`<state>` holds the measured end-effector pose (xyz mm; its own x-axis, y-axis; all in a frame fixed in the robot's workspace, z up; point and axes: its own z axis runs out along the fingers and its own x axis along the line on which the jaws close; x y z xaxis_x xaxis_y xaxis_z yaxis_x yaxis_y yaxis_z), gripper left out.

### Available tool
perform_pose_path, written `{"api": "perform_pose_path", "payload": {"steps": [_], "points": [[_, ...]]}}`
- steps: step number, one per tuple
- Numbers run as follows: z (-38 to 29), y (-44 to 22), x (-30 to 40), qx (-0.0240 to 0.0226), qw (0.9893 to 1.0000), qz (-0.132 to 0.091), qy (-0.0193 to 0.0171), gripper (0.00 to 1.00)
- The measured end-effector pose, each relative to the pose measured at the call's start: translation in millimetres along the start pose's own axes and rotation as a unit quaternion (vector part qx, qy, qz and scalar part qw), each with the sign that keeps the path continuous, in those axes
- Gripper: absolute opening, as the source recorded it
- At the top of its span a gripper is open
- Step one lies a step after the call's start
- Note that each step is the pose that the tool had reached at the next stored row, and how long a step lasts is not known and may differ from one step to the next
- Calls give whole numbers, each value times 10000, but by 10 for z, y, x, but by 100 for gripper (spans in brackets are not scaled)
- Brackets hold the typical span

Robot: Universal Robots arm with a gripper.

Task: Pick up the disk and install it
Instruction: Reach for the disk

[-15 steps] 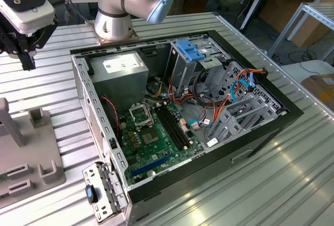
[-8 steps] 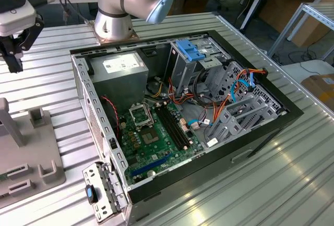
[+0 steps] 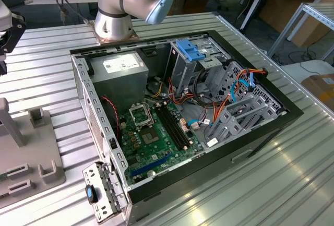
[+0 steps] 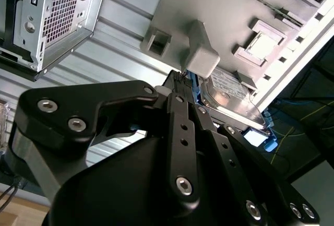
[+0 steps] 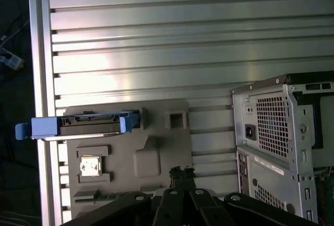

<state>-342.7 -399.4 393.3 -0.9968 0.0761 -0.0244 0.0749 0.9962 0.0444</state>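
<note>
currently the claw [image 5: 180, 173], pinched narrow and empty, hovers near the white-labelled disk [image 4: 232, 96].

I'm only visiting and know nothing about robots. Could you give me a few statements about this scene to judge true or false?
1. The disk rests on the grey fixture tray, outside the computer case. True.
2. The computer case is closed. False: its side is open, with the motherboard showing.
3. The gripper holds the disk. False: in the first wrist view the disk is apart from it.
4. The disk has a blue carrier. True.
5. The table is wooden. False: it is ribbed metal.
</note>
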Motion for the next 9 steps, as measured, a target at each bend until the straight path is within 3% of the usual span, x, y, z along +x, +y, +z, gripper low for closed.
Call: {"api": "perform_pose_path", "payload": {"steps": [9], "points": [[0,0,6,0,10000,1,0,11]]}}
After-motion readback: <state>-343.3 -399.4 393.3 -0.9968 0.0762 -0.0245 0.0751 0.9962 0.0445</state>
